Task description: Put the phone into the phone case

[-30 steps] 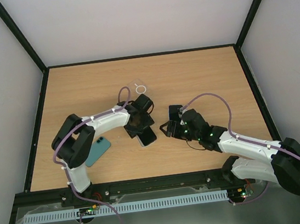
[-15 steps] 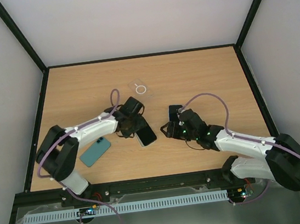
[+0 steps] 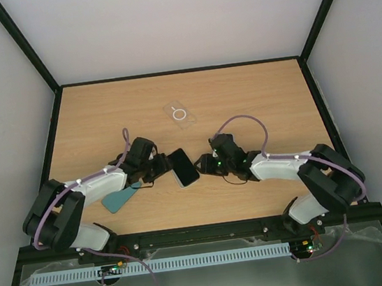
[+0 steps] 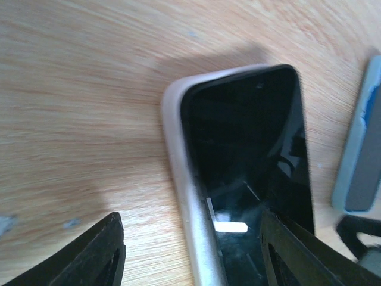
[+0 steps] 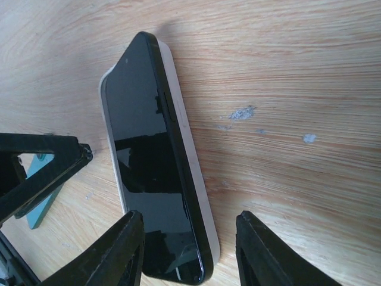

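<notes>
The phone (image 5: pixel 149 161) lies screen up near the front middle of the table (image 3: pixel 241 94), resting in a pale case (image 4: pixel 177 155) whose rim shows along one long side. The left gripper (image 4: pixel 191 238) and the right gripper (image 5: pixel 190 226) face it from opposite ends, both with jaws partly open and gripping nothing; whether any finger touches the phone cannot be told. A teal item (image 3: pixel 119 199) lies near the left arm.

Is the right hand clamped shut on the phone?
No, the right hand is open, its fingers spread less wide than the phone.
</notes>
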`<state>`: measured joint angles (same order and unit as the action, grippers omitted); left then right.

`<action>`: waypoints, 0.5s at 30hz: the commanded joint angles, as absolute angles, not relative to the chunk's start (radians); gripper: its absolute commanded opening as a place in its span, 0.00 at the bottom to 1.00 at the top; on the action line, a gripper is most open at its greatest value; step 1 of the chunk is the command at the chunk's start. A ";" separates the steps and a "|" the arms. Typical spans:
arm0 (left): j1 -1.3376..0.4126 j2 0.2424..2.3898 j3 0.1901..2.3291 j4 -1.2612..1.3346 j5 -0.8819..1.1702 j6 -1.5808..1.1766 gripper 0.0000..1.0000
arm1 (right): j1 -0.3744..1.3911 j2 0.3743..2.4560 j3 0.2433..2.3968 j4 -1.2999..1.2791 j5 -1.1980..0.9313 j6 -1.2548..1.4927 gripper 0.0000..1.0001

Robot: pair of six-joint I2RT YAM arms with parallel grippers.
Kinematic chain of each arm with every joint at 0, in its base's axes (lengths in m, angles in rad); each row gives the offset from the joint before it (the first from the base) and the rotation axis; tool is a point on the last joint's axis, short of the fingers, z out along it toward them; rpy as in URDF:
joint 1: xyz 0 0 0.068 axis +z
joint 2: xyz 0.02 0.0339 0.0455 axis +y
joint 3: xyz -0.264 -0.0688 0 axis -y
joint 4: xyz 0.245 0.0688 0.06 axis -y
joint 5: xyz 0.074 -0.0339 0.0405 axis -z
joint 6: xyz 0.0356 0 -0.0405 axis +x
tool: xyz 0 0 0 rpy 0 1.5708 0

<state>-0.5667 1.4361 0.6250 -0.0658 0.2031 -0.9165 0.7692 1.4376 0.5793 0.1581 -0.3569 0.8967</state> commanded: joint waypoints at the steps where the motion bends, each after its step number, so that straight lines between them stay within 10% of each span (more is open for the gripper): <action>1: -0.561 1.443 0.604 0.085 0.316 -0.848 0.61 | 0.788 1.512 0.632 0.204 -0.381 0.883 0.42; 15: -0.560 1.504 0.570 0.078 0.306 -0.787 0.49 | 0.866 1.610 0.665 0.219 -0.376 0.905 0.11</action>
